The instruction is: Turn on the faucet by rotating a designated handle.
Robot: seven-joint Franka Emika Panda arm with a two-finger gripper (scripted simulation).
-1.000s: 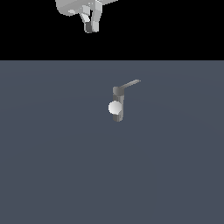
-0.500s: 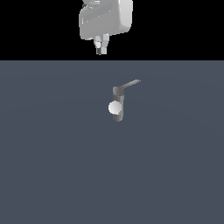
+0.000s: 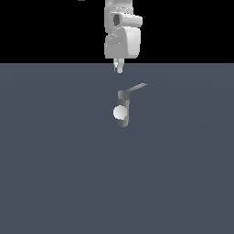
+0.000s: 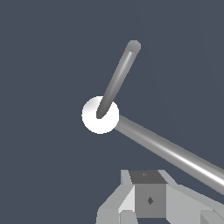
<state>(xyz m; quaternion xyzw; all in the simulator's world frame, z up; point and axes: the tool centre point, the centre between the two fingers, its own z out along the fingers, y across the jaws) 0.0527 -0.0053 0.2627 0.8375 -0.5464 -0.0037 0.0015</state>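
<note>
I see the gripper [image 3: 119, 69] hanging above the faucet [image 3: 123, 109], apart from it, with open floor [image 3: 55, 173] all round the post. The handle [image 3: 135, 87] juts from the faucet's top, untouched. I cannot tell the fingers' spread.

The faucet [image 3: 123, 109] below the claw [image 3: 119, 68] looks like smooth grey metal, with a soft sheen running along its post and along the handle [image 3: 136, 87]. Its ball [image 4: 100, 115] is flat matt white. The claw's casing looks like pale, smooth plastic; the worktop [image 3: 55, 173] beneath is uniform matt slate-blue.
</note>
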